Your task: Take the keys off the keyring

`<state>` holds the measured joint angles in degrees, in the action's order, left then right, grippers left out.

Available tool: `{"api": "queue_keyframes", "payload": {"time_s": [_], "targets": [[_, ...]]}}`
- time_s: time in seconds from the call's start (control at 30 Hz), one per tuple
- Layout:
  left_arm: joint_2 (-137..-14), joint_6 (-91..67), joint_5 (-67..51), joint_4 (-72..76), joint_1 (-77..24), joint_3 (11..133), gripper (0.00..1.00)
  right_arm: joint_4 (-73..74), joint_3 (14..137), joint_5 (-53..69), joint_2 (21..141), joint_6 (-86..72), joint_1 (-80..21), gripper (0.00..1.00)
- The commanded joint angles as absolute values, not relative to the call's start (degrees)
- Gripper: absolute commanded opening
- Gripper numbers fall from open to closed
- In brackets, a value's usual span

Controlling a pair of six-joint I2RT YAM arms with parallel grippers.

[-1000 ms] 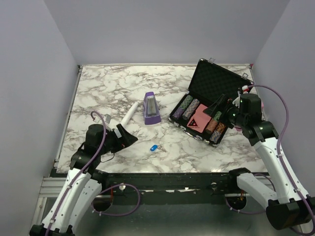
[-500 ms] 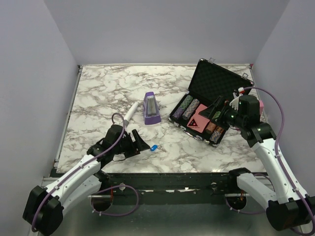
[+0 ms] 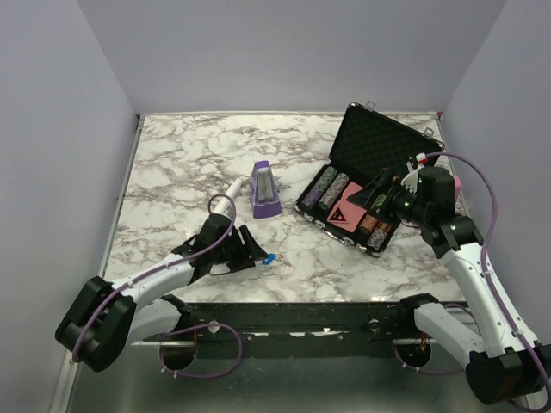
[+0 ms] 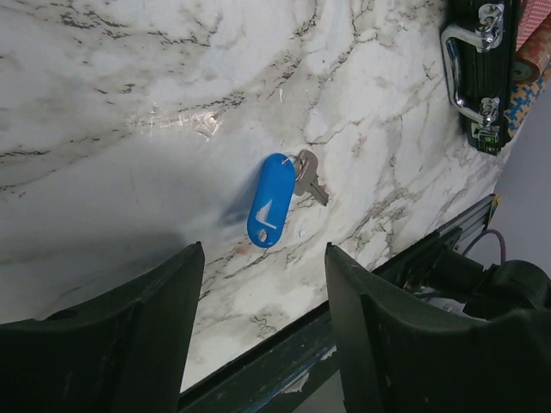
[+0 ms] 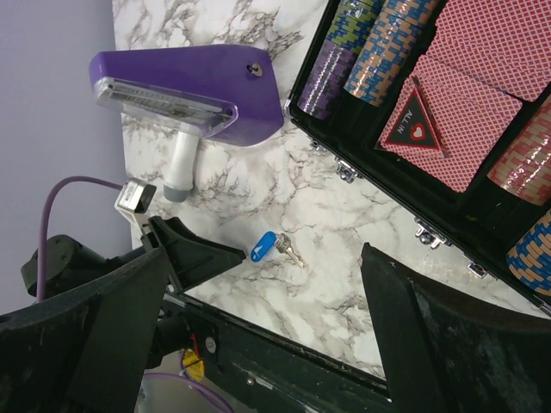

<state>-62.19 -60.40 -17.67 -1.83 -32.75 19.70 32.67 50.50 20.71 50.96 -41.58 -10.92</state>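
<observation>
A small silver key lies flat on the marble, joined by a thin wire keyring to an oval blue tag. The right wrist view shows the same key and tag. From above only the tag is plain. My left gripper sits low just left of the tag, open, its fingertips short of it and nothing between them. My right gripper hangs open over the case, high above the table.
A purple metronome stands mid-table with a white pen-like stick to its left. An open black case of poker chips and cards lies at the right. The table's front edge runs close in front of the tag.
My left arm has stretched right and down along the table until its fingertips are just beside the blue tag, and its jaws have narrowed. The right arm has hardly moved.
</observation>
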Motion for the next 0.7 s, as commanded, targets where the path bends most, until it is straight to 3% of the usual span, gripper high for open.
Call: {"api": "queue_keyframes", "payload": {"time_s": [0.0, 0.67], "targets": [[-65.47, -59.33, -18.81, 3.95, -33.14, 19.51, 0.65, 32.43, 50.01, 22.32, 50.36, -41.75, -11.16, 1.0], [-78.13, -57.75, -24.08, 11.87, -34.28, 20.74, 0.49, 32.52, 49.48, 22.5, 50.8, -41.57, -11.16, 1.0]]}}
